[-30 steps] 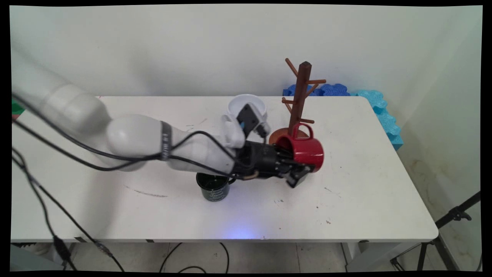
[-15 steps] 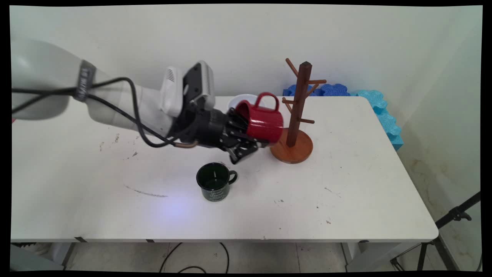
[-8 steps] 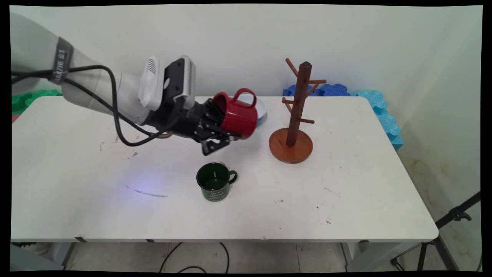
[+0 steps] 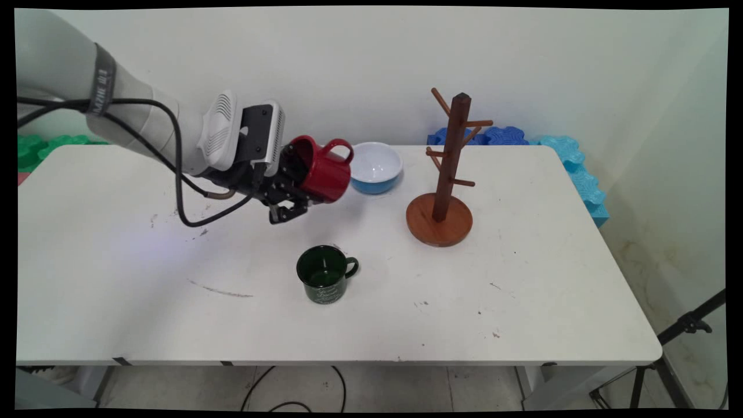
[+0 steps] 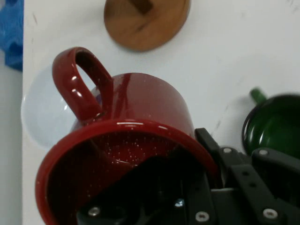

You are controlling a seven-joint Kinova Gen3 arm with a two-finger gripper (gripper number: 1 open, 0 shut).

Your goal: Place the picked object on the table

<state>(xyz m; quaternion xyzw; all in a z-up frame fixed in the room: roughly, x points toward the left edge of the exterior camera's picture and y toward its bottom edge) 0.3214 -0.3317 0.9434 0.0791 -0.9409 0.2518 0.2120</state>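
Looking down from the main view, the gripper (image 4: 296,200) hung in the air over the white table (image 4: 551,302), holding a red mug (image 4: 322,168) on its side. The mug's mouth faced the arm and its handle pointed up. A blue and white bowl (image 4: 376,167) sat just beside the mug, a green mug (image 4: 325,274) stood below on the table, and a wooden mug tree (image 4: 450,174) stood well apart to the right. The red mug looked hard and shiny, so it may slip or chip; its rim or handle seemed the best place to grab.

In the hand view, one finger went inside the red mug (image 5: 140,117) and the other pressed outside, so the hand was clamped on the mug's wall. The green mug (image 5: 274,124), the tree's round base (image 5: 145,21) and the bowl (image 5: 44,110) lay beyond.
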